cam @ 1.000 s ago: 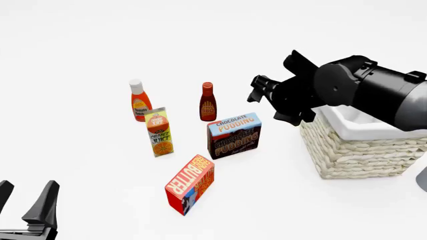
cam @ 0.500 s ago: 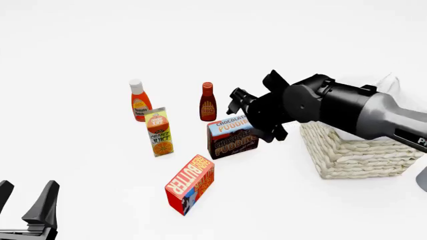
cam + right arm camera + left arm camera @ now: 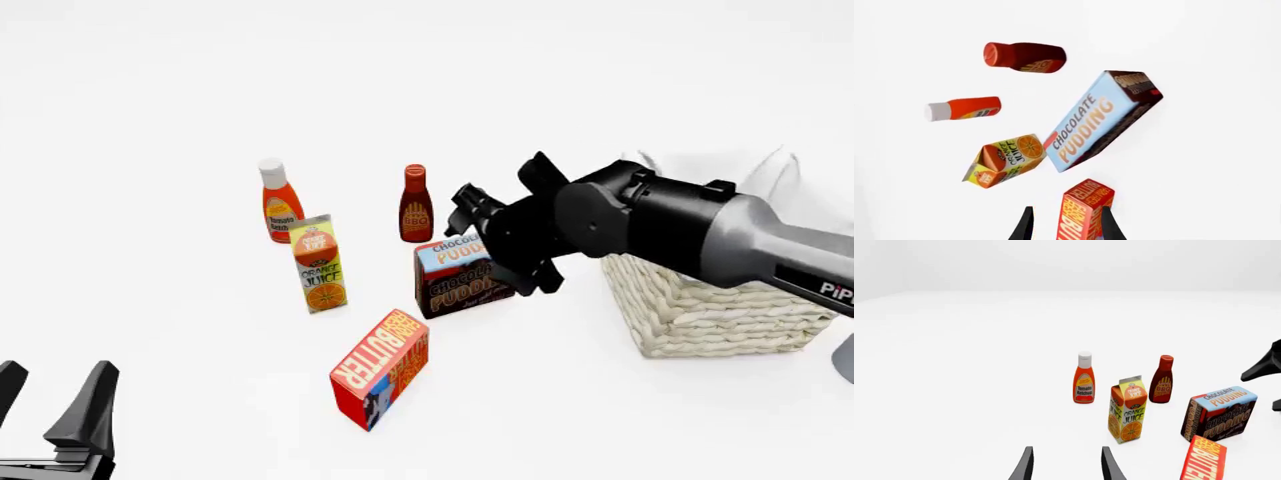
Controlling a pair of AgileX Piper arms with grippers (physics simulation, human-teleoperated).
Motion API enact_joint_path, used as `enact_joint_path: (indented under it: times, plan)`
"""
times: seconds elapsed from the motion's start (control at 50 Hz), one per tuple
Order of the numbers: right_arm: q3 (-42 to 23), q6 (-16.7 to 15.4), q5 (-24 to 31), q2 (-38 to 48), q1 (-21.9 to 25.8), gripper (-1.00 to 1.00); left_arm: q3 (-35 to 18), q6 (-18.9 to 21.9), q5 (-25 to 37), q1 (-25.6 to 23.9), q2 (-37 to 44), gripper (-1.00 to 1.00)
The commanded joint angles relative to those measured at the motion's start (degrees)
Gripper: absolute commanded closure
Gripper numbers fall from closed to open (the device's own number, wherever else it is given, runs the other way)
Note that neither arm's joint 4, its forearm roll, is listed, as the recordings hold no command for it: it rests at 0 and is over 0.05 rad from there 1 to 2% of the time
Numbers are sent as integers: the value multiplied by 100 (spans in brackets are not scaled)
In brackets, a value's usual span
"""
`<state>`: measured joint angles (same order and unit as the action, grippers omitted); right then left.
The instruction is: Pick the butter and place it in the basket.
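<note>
The butter (image 3: 380,368), a red carton with white lettering, lies on the table in front of the pudding box. It also shows in the left wrist view (image 3: 1204,460) and the right wrist view (image 3: 1084,210). The basket (image 3: 721,300), woven wicker with a white liner, stands at the right. My right gripper (image 3: 478,225) hangs open and empty above the pudding box, left of the basket and behind the butter. In the right wrist view its fingertips (image 3: 1026,226) frame the butter, which lies farther off. My left gripper (image 3: 51,400) is open and empty at the near left.
A Chocolate Pudding box (image 3: 461,285) stands behind the butter, partly hidden by my right gripper. An orange juice carton (image 3: 319,265), a ketchup bottle (image 3: 280,205) and a BBQ sauce bottle (image 3: 415,205) stand behind and to the left.
My right arm has swung left and down from over the basket to above the pudding box. The left arm and the groceries have not moved.
</note>
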<state>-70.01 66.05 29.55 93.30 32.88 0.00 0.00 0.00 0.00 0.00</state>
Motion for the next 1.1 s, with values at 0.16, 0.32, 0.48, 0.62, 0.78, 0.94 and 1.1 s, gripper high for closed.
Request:
enact_joint_path:
  times: [0.16,0.32,0.48,0.62,0.78,0.94,1.1]
  plan:
    - [361,133,-194,-156,-167,-100,0,0,0,0,0,-100]
    - [512,211,-296,-130,-218,-100,0,0,0,0,0,-100]
    - [554,279,-355,11,-172,-100,0,0,0,0,0,-100]
    - [586,373,-454,189,-64,-100,0,0,0,0,0,-100]
    - [562,505,-514,398,40,-100,0,0,0,0,0,-100]
    - [558,563,-575,509,76,-100,0,0,0,0,0,-100]
    - [527,607,-596,603,220,-100,0,0,0,0,0,-100]
